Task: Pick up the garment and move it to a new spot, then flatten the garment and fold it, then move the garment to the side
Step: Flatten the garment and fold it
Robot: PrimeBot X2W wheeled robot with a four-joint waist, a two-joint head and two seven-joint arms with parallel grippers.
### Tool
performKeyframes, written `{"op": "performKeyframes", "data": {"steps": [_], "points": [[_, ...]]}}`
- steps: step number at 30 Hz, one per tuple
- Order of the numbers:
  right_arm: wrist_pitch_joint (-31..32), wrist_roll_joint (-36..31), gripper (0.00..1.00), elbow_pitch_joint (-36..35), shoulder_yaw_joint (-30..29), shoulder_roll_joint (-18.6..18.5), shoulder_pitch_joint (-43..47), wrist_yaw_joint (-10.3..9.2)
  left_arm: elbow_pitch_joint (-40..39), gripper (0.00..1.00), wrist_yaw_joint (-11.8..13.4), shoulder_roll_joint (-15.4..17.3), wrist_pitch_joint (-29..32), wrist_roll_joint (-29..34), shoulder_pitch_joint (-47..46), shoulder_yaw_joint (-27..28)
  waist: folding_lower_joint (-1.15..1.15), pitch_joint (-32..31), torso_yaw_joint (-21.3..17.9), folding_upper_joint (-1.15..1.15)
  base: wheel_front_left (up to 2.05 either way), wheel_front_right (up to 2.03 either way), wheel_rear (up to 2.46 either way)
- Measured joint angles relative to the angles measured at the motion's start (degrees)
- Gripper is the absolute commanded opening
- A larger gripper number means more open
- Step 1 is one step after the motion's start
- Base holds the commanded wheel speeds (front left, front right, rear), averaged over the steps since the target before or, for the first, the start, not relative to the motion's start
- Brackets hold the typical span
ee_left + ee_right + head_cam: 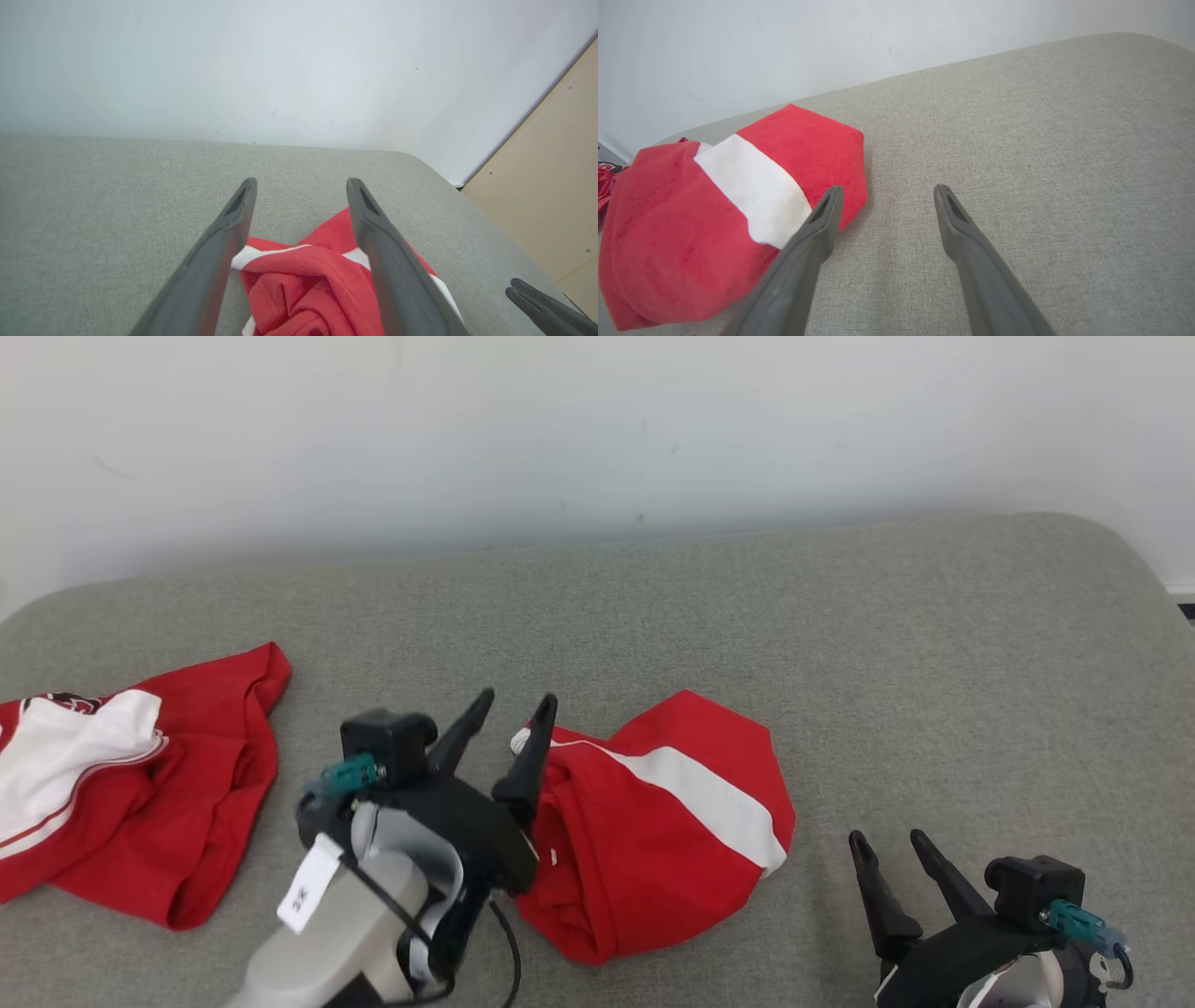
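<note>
Garment, bunched red lump with its white stripe running 10-to-4, sits mid-tabletop just at 3 o'clock of the nearer left end effector, spread and empty; right end effector, likewise spread and empty, sits apart at garment's 4 o'clock.

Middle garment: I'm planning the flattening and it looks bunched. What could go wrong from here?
1. The garment is crumpled under the open left gripper; a pinch there may catch several layers.
2. The right gripper is open and off the cloth, so a one-sided pull might drag the heap.
3. A second garment lies close on the left; moving that way could tangle them.
</note>
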Motion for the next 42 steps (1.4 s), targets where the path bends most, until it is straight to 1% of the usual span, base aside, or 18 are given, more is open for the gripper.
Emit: {"op": "performKeyframes", "data": {"steps": [3, 6, 7, 10, 12, 15, 17, 23, 25, 27, 28, 34, 35, 36, 37, 38, 39, 42], "points": [[0.05, -0.01, 1.00, 0.01, 0.66, 0.11, -0.09, 0.25, 1.96, 1.00, -0.30, 0.05, 1.09, -0.31, -2.82, 0.83, 0.01, 0.19, -0.61, 0.00, 0.00, 0.00, 0.00], [0.11, -0.01, 1.00, -0.10, 0.82, 0.22, -0.16, 0.25, 5.73, 1.00, -1.93, 0.21, 4.15, -0.83, -4.94, 0.51, 0.00, 0.54, -1.58, 0.00, 0.00, 0.00, 0.00], [0.11, -0.01, 1.00, -0.10, 0.82, 0.22, -0.16, 0.25, 5.73, 1.00, -1.93, 0.21, 4.15, -0.83, -4.94, 0.51, 0.00, 0.54, -1.58, 0.00, 0.00, 0.00, 0.00], [0.54, -0.02, 1.00, -0.21, 1.00, 0.15, -0.63, 0.27, 10.03, 1.00, -3.09, 0.11, 7.83, -1.00, -5.85, -1.10, 0.00, 1.12, -2.67, 0.01, 0.00, 0.00, 0.00], [0.54, -0.05, 1.00, -0.41, 1.10, 0.14, -1.47, 0.27, 13.06, 1.00, -3.21, 0.23, 9.64, -1.12, -6.04, -1.22, 0.00, 1.63, -3.45, 0.00, 0.00, 0.00, 0.00], [0.59, -0.21, 1.00, -0.51, 1.37, 0.18, -2.44, 0.32, 16.86, 1.00, -4.15, 1.35, 12.48, -1.05, -7.11, -2.32, 0.01, 2.49, -4.72, 0.01, 0.00, 0.00, 0.00], [0.59, -0.45, 1.00, -0.66, 1.44, 0.20, -2.57, 0.32, 18.41, 1.00, -4.63, 1.64, 13.26, -1.32, -7.48, -2.00, 0.00, 3.07, -5.64, 0.00, 0.00, 0.00, 0.00], [0.60, -0.46, 1.00, -0.65, 1.41, 0.15, -2.70, 0.32, 22.02, 1.00, -6.15, 0.86, 15.95, -2.14, -10.31, -1.64, 0.01, 4.91, -8.23, 0.01, 0.00, 0.00, 0.00], [0.60, -0.46, 1.00, -0.64, 1.40, 0.16, -3.18, 0.32, 23.31, 1.00, -6.09, 0.89, 16.22, -2.13, -10.73, -1.52, 0.01, 5.50, -8.97, 0.01, 0.00, 0.00, 0.00], [0.57, -0.46, 1.00, -0.70, 1.24, 0.15, -3.70, 0.32, 24.93, 1.00, -6.17, 1.00, 17.48, -1.33, -11.26, -2.77, 0.01, 6.11, -9.59, 0.01, 0.00, 0.00, 0.00], [0.55, -0.46, 1.00, -0.71, 1.18, 0.14, -3.68, 0.32, 25.63, 1.00, -6.59, 1.02, 17.69, -0.88, -11.59, -2.97, 0.01, 6.39, -9.84, 0.00, 0.00, 0.00, 0.00], [0.53, -0.46, 1.00, -0.63, 1.18, 0.25, -3.71, 0.25, 29.24, 1.00, -6.66, 0.60, 19.83, -0.30, -12.96, -4.41, 0.01, 7.55, -10.51, 0.01, 0.00, 0.00, 0.00], [0.53, -0.46, 1.00, -0.58, 1.21, 0.27, -3.73, 0.25, 29.73, 1.00, -7.12, 0.53, 20.25, -0.21, -12.87, -4.58, 0.01, 7.61, -10.51, 0.01, 0.00, 0.00, 0.00], [0.52, -0.46, 1.00, -0.55, 1.24, 0.32, -3.76, 0.25, 30.37, 0.81, -7.01, 0.18, 20.72, -0.60, -12.85, -4.19, 0.01, 7.65, -10.50, 0.01, 0.00, 0.00, 0.00], [0.52, -0.46, 1.00, -0.53, 1.26, 0.35, -3.82, 0.25, 30.96, 0.65, -7.01, -0.25, 21.32, -0.85, -12.85, -4.19, 0.01, 7.67, -10.46, 0.01, 0.00, 0.00, 0.00], [0.52, -0.46, 1.00, -0.49, 1.26, 0.36, -3.89, 0.25, 31.06, 0.25, -7.27, -0.47, 21.63, -0.66, -12.87, -4.52, 0.01, 7.69, -10.42, 0.01, 0.00, 0.00, 0.00], [0.49, -0.46, 1.00, -0.37, 1.20, 0.35, -4.00, 0.25, 31.14, 0.00, -7.62, -0.81, 21.61, -0.73, -12.88, -4.34, 0.01, 7.68, -10.35, 0.01, 0.00, 0.00, 0.00], [0.24, -0.45, 1.00, -0.08, 0.74, 0.30, -4.42, 0.24, 31.38, 0.00, -8.55, -1.89, 21.34, -1.31, -12.96, -3.63, 0.01, 7.42, -9.92, 0.01, 0.00, 0.00, 0.00]]}}
